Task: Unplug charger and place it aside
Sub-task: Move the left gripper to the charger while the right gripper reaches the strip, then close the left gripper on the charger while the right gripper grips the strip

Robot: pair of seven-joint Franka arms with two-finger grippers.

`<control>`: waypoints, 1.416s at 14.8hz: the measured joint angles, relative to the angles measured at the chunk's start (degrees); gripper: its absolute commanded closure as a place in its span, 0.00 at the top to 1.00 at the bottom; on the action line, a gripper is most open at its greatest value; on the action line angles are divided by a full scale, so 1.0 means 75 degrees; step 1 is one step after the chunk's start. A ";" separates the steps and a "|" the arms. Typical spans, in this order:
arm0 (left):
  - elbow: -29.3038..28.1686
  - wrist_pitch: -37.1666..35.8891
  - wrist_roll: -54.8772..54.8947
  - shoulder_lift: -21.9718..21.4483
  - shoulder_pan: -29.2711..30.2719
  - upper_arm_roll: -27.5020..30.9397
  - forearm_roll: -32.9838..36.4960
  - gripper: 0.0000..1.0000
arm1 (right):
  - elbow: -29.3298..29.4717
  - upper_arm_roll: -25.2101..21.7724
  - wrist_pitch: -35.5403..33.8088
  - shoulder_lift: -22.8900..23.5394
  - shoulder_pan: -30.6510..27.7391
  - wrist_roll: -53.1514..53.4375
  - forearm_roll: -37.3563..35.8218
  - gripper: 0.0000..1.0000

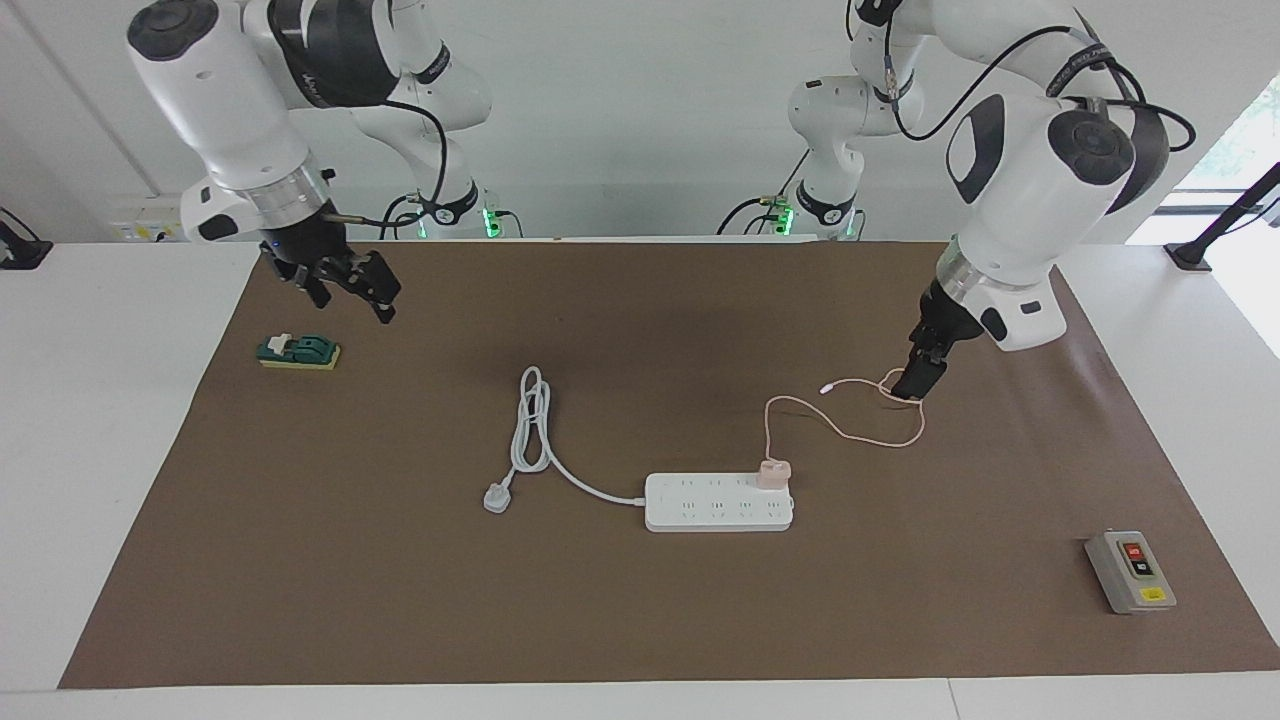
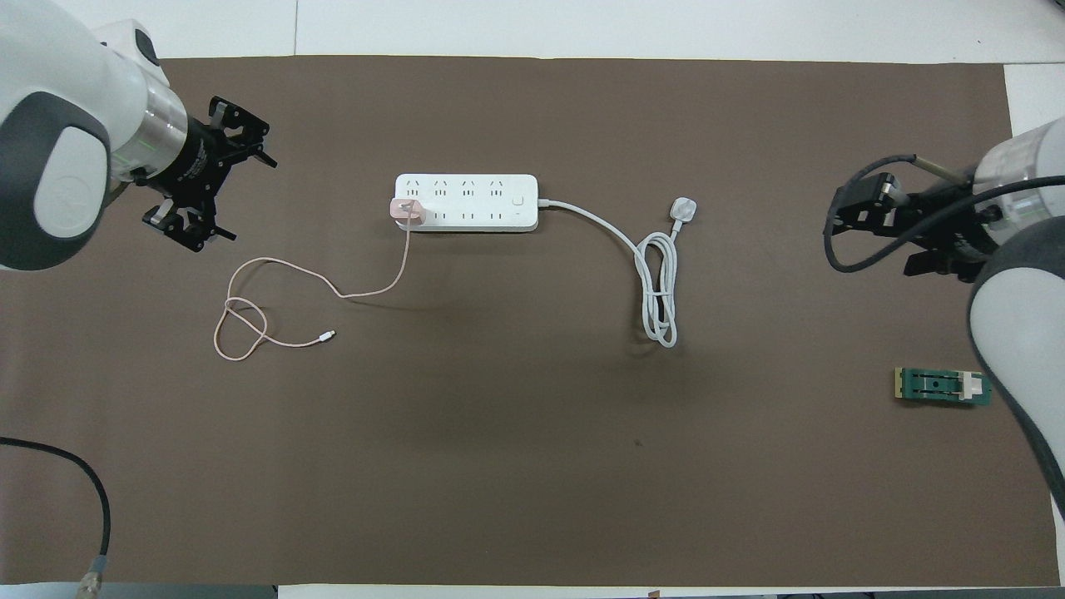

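Note:
The pale pink charger [image 1: 773,473] is plugged into the white power strip [image 1: 715,505], at the strip's end toward the left arm. It also shows in the overhead view [image 2: 407,211], on the power strip [image 2: 474,204]. Its thin pink cable [image 1: 862,437] runs toward the robots and ends in a loose loop on the mat; the cable [image 2: 366,294] is also in the overhead view. My left gripper [image 1: 915,385] hangs high near that loop, and its open fingers show from above [image 2: 215,176]. My right gripper [image 1: 350,288] is open and empty, raised over the mat near the right arm's end [image 2: 869,225].
The strip's thick white cord lies coiled, with its three-pin plug [image 1: 497,497] on the mat toward the right arm's end. A green switch block [image 1: 300,352] lies under the right gripper's area. A grey button box [image 1: 1130,572] stands at the left arm's end, farther from the robots.

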 measured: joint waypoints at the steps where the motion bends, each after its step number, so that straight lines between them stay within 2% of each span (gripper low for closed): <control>1: -0.0005 0.0414 -0.0568 0.0303 -0.0115 0.0004 0.0032 1.00 | -0.0014 0.0002 0.0126 0.0136 0.0069 0.0981 0.0398 1.00; 5: 0.0012 0.1961 -0.2305 0.1615 -0.0631 0.0045 0.0262 1.00 | -0.0021 0.0010 0.0985 0.0829 0.0489 0.3738 0.1749 1.00; 8: 0.0041 0.2226 -0.3361 0.2134 -0.1031 0.0165 0.0850 1.00 | 0.0103 0.0025 0.1708 0.1386 0.1222 0.5546 0.2299 1.00; 10: 0.0065 0.2228 -0.3689 0.2217 -0.1154 0.0183 0.0961 1.00 | 0.0369 0.0030 0.1744 0.1884 0.1559 0.6249 0.2818 1.00; 13: 0.0079 0.2211 -0.4239 0.2219 -0.1327 0.0215 0.1070 1.00 | 0.1187 0.0030 0.1705 0.2987 0.1687 0.6919 0.3343 1.00; 16: 0.0087 0.2142 -0.4675 0.2219 -0.1468 0.0227 0.1084 1.00 | 0.1784 0.0032 0.2048 0.3839 0.1877 0.7533 0.3841 1.00; 21: 0.0076 0.2039 -0.5124 0.2227 -0.1628 0.0237 0.1115 1.00 | 0.2268 0.0027 0.2769 0.4583 0.1905 0.7630 0.4449 1.00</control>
